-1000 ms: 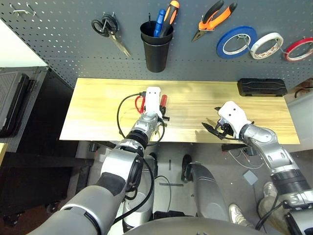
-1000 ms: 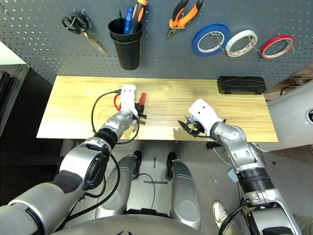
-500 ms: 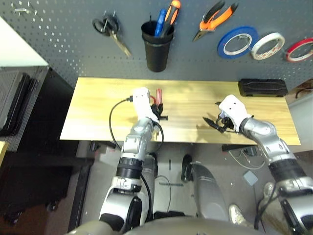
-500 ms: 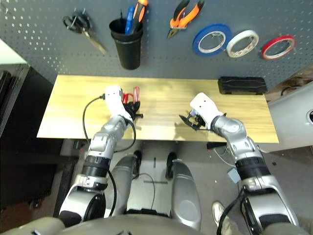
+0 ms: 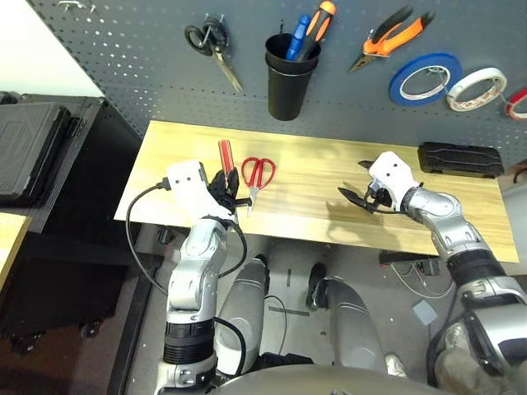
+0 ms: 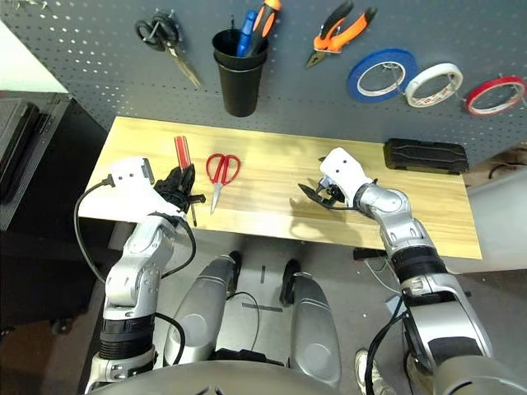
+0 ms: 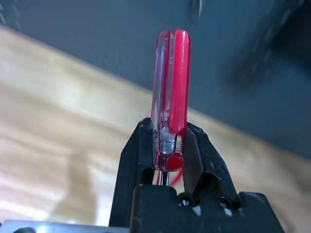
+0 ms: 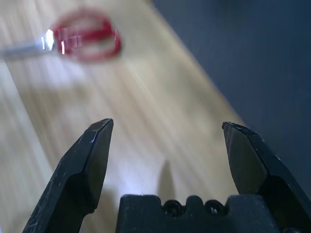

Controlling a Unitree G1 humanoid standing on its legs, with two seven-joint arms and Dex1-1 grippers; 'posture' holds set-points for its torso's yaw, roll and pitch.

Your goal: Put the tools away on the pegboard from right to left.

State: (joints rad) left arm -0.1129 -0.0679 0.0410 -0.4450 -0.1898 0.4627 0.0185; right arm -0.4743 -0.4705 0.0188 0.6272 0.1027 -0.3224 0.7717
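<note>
A: What has changed since a second ago?

B: The left pincer (image 7: pixel 165 145) has come up off the tabletop (image 5: pixel 321 193) and off to the left, carrying the screwdriver (image 5: pixel 224 156) with it. Before, it was low over the wood, right at the red scissors (image 5: pixel 258 174). Now the scissors lie uncovered on the tabletop, just to the right of that pincer, handles toward the pegboard (image 5: pixel 148 49), blades toward the near edge.

A: How is the screwdriver held?

B: The left pincer is clamped on it at the lower end of the handle. The handle stands upright above the fingers (image 7: pixel 138 155), slim, clear plastic with red stripes and a rounded top. The shaft runs down behind the fingers.

A: And the right pincer?

B: The right pincer (image 8: pixel 167 155) hovers over the tabletop with its jaws spread wide and nothing between them, well to the right of the scissors. It has barely shifted.

A: Anything on the pegboard?

B: Beyond the pincers: orange-and-black pliers (image 5: pixel 391 37) up on a hook, and a red tape ring (image 6: pixel 494 95) at the far right. The whole view has also swung, so the board sits differently in frame.
</note>
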